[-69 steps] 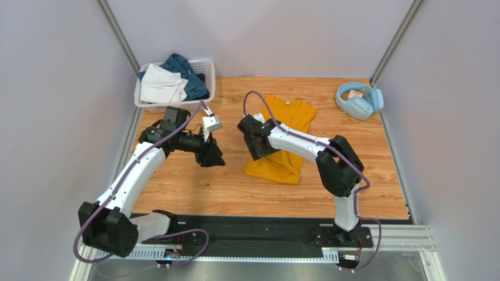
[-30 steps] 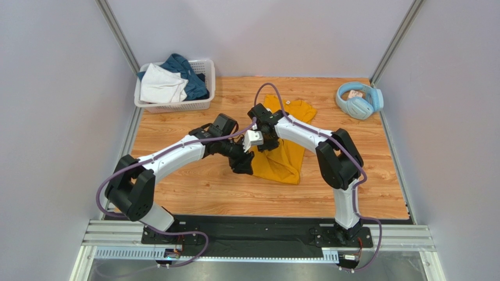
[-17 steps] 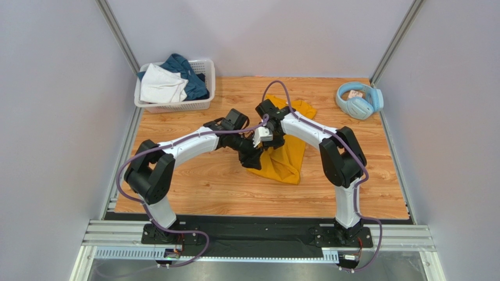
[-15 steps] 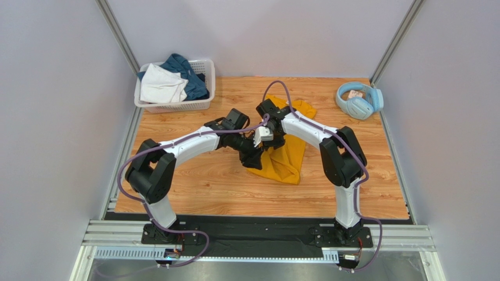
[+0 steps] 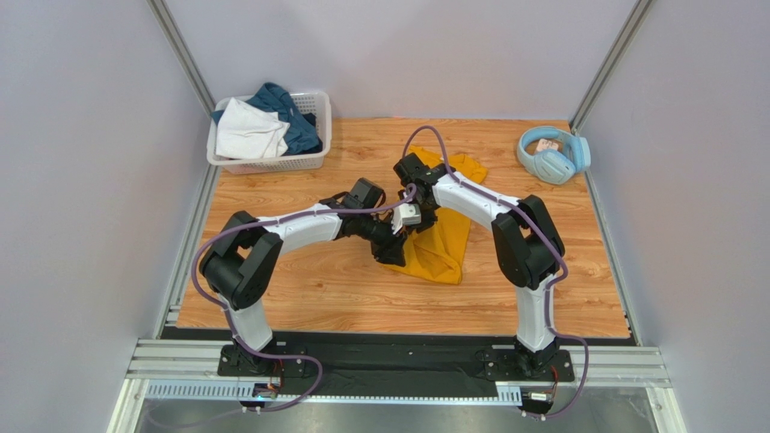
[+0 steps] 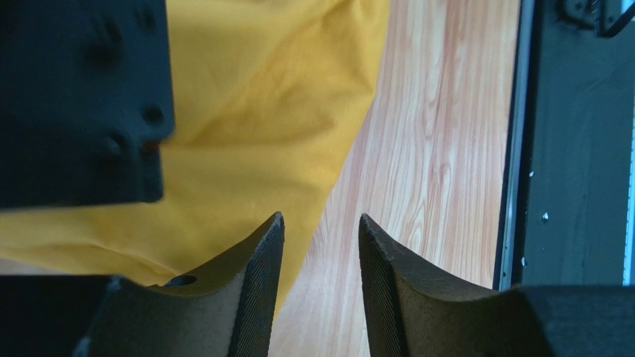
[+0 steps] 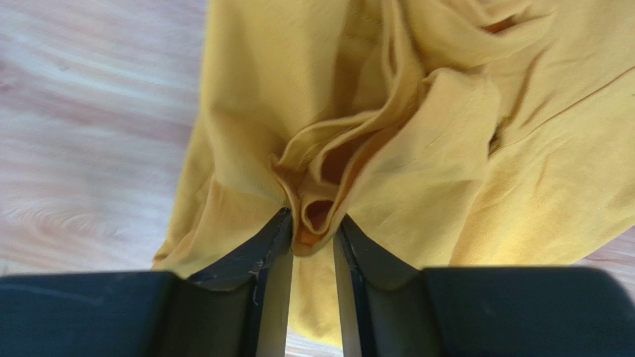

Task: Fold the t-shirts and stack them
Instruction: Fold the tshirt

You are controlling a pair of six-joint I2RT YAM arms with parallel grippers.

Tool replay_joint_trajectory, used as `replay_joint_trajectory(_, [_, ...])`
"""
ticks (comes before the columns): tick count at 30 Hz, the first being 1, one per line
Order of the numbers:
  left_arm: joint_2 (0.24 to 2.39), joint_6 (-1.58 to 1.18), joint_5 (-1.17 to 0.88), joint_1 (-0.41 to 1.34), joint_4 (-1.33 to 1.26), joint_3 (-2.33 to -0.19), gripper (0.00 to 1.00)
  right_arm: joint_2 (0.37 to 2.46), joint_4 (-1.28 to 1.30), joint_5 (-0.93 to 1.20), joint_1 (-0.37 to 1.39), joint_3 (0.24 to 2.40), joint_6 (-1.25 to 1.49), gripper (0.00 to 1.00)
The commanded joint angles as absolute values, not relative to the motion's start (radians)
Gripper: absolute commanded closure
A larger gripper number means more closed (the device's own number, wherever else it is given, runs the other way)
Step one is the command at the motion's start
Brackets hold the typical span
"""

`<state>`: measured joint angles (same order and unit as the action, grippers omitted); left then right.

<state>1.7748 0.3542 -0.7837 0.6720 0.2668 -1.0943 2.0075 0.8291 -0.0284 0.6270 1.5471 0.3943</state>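
At centre, crumpled mustard t-shirt (image 5: 443, 245): right gripper (image 7: 311, 223) pinches a bunched fold; left gripper (image 6: 320, 224) gapes empty.

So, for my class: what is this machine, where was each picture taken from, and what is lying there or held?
Two robot arms are bolted at the near edge of a wooden table. The wide picture looks down from above and behind them; the other two come from a camera on each wrist. A mustard-yellow t-shirt lies crumpled mid-table; a white basket of clothes sits far left, light-blue headphones far right. The right gripper pinches a fold of that shirt; the left gripper is open at its edge, holding nothing.
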Motion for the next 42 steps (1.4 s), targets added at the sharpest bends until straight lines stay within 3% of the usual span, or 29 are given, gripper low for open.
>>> replay_joint_trajectory(1, [1.813,0.262,-0.692,0.673,0.252,-1.006,0.53,1.895,0.801,-0.018,0.680,1.582,0.382,0.61])
replay_joint_trajectory(4, [1.807,0.255,-0.692,0.669,0.262,-1.000,0.56,1.865,0.808,-0.020,0.681,1.583,0.373,0.40])
replay_joint_trajectory(7, [1.789,0.238,-0.670,0.663,0.253,-1.005,0.57,1.855,0.822,-0.035,0.675,1.591,0.367,0.39])
replay_joint_trajectory(22, [1.770,0.264,-0.661,0.657,0.291,-0.979,0.62,1.962,0.838,-0.035,0.600,1.657,0.347,0.65])
replay_joint_trajectory(35, [1.766,0.261,-0.660,0.666,0.287,-0.976,0.65,2.039,0.834,0.038,0.575,1.658,0.370,0.66])
replay_joint_trajectory(38, [1.759,0.262,-0.663,0.667,0.287,-0.976,0.65,2.037,0.828,0.058,0.575,1.660,0.374,0.59])
replay_joint_trajectory(39, [1.759,0.262,-0.663,0.667,0.288,-0.974,0.65,2.036,0.831,0.063,0.574,1.661,0.374,0.54])
replay_joint_trajectory(40, [1.761,0.264,-0.666,0.667,0.290,-0.976,0.65,2.036,0.837,0.070,0.577,1.663,0.376,0.43])
replay_joint_trajectory(42, [1.763,0.265,-0.664,0.669,0.293,-0.976,0.66,2.030,0.850,0.072,0.580,1.667,0.370,0.40])
